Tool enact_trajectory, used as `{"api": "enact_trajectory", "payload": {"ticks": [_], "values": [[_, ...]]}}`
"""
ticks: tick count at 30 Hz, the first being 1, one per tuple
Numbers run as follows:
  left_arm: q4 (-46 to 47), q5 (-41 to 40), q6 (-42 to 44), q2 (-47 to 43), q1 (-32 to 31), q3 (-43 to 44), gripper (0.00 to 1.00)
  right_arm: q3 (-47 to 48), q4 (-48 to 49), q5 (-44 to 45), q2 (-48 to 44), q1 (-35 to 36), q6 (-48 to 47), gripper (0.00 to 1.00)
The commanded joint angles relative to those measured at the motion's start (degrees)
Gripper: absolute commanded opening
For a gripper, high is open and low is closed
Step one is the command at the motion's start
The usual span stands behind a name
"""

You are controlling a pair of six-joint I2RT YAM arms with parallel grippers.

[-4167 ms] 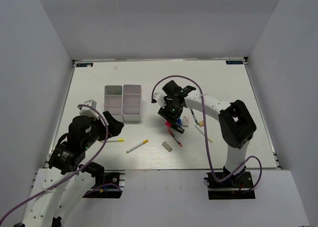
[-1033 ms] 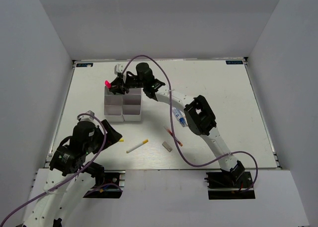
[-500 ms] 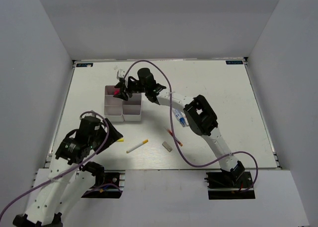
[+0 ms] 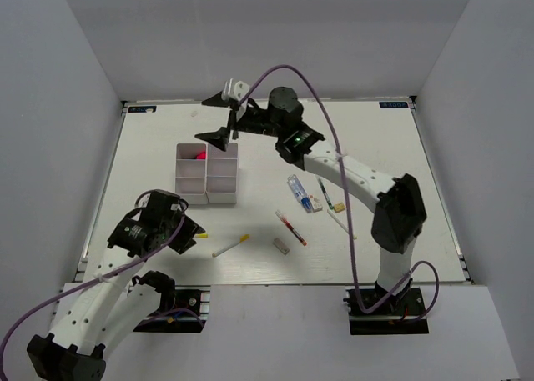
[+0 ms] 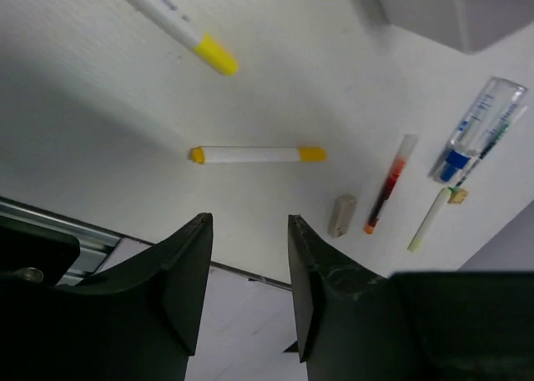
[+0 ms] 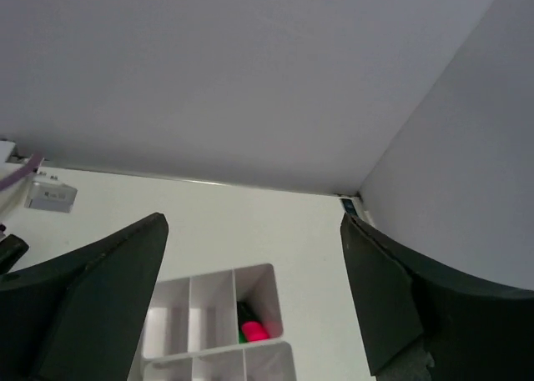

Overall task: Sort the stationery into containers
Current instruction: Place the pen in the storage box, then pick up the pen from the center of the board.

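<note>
Hovering over the white table (image 4: 375, 147) inside grey walls (image 4: 250, 39), left pincer (image 5: 249, 231) and right pincer (image 6: 252, 223) stand parted, empty.

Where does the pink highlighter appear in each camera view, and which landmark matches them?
Top external: pink highlighter in the far-left compartment of the white organizer.
Left wrist: not in it; only an organizer corner at top right.
Right wrist: bottom centre, in the organizer's right-hand compartment.
Shared landmark: the organizer.
</note>
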Motion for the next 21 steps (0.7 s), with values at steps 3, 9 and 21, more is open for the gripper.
{"api": "enact_trajectory", "payload": {"ticks": [3,9,21], "values": [[1.6,2.4,-16.0,0.7,-0.2,-7.9,0.51,-7.3,-6.4,11.5,-10.2,-2.2,3.5,0.90],[3.1,-2.3,-23.7,2.4,-0.2,-9.1,0.66,-18.9,-18.7,12.2,-18.5,-7.9,1.2,0.00],[1.4,-11.9,-31.0,11.8,0.8,-6.2,0.87,-48.7,-20.7,14.5,-40.9,-18.3,1.6,0.00]]}}
